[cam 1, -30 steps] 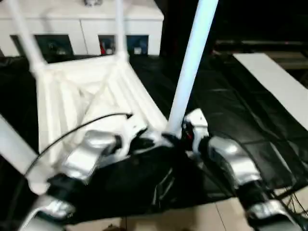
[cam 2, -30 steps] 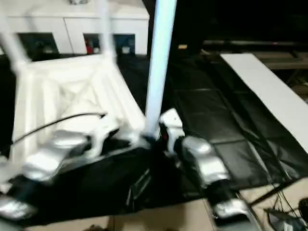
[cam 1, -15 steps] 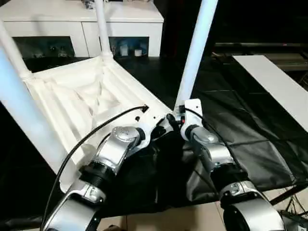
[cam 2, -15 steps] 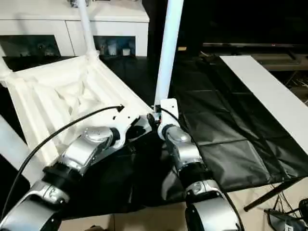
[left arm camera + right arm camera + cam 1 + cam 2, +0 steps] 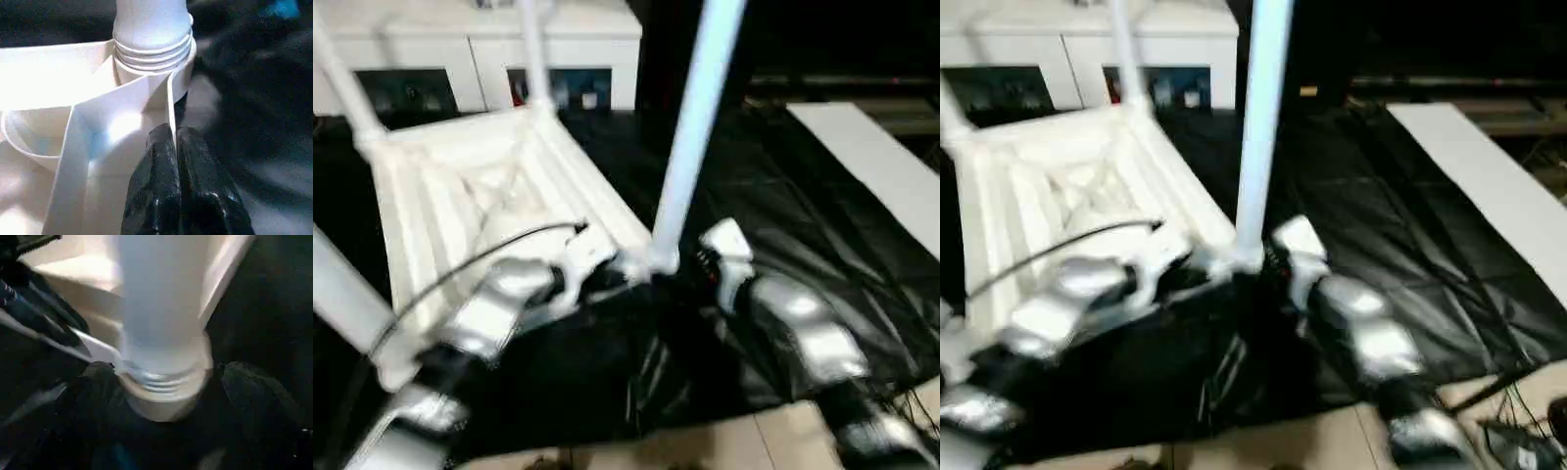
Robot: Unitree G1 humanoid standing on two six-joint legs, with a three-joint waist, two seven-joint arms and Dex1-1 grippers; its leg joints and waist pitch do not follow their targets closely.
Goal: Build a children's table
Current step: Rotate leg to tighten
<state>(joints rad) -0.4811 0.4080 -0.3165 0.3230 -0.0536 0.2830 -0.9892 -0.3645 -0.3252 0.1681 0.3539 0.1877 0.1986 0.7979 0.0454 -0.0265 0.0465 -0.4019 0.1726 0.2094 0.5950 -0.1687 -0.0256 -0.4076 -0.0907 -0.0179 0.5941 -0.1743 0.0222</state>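
The white tabletop (image 5: 460, 196) lies upside down on a black sheet, ribbed side up. Legs stand in its corner sockets: two at the far side (image 5: 533, 49), one at the near left (image 5: 342, 294), and one at the near-right corner (image 5: 690, 127). My left gripper (image 5: 174, 142) is shut on the thin rim wall just beside that near-right socket (image 5: 151, 63). My right gripper (image 5: 166, 372) is at the base of the same leg, one finger (image 5: 95, 377) on each side of the socket collar, open, with a small dark gap on one side.
A white cabinet (image 5: 480, 39) with glass-fronted compartments stands behind the tabletop. A long white board (image 5: 871, 157) lies at the right on the black sheet (image 5: 783, 186). A black cable (image 5: 470, 264) arcs over my left forearm. Pale floor (image 5: 783, 431) shows at the near edge.
The whole picture has shifted and blurred, so the camera has moved. Both grippers stay at the near-right corner socket; my right forearm now lies further out to the right.
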